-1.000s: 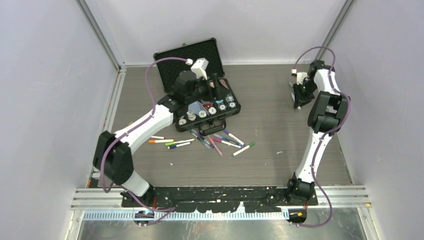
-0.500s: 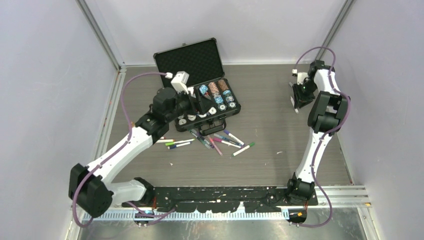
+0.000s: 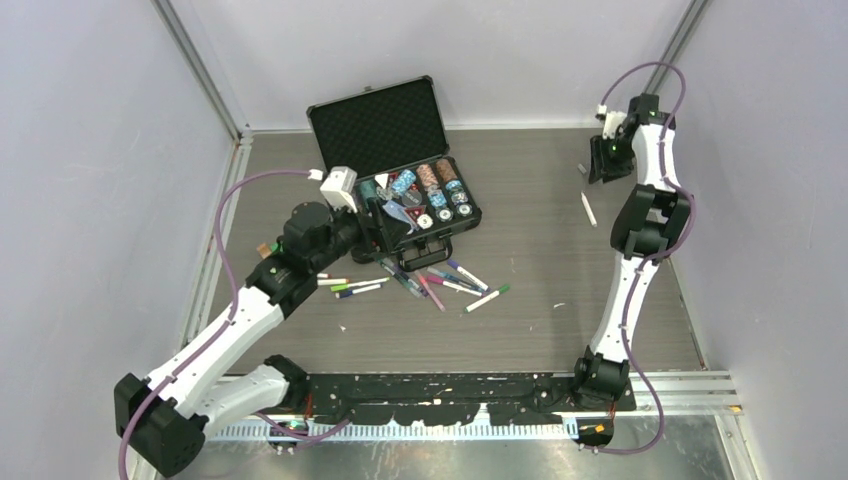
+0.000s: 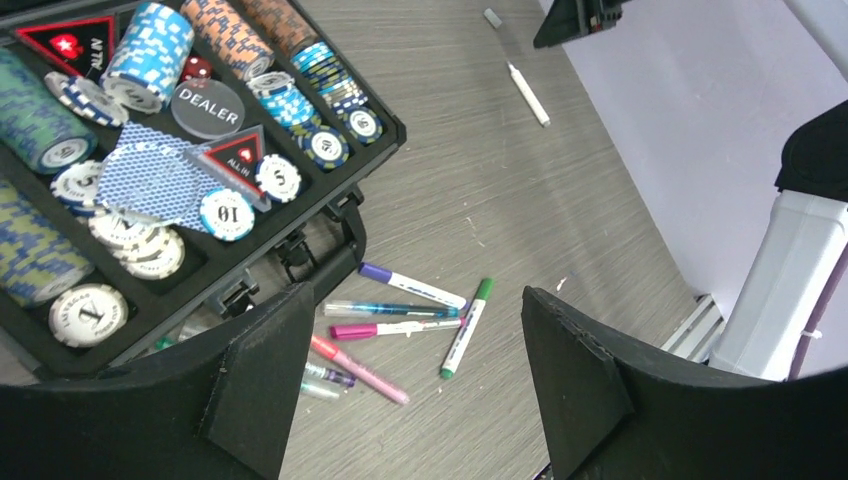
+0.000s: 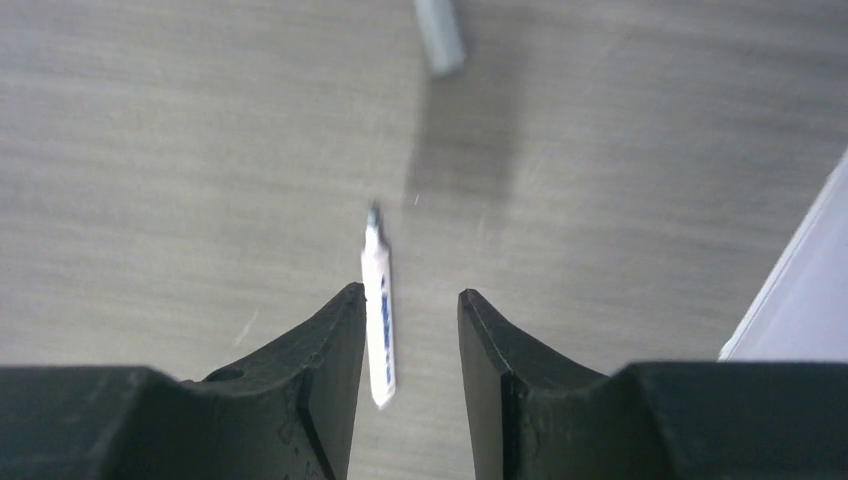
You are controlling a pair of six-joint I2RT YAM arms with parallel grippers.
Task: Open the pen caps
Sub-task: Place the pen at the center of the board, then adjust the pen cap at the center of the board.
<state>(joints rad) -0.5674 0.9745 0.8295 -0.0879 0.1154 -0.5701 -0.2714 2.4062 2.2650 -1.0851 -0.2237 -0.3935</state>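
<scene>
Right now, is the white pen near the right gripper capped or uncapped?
Uncapped: the white pen shows a bare dark tip, and a grey cap sits apart from it.

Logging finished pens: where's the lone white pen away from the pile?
The slim white plastic pen lies alone on the table's right side in the top view, just nearer than the right arm's fingers, a small grey cap beyond it.

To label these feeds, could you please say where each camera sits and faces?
Top external: above and behind, looking down on the table; both arms show.
Left wrist: on that arm, facing pens and chip case past the open left hand.
Right wrist: looking down past the open right hand at a white pen.
All share that white pen.
</scene>
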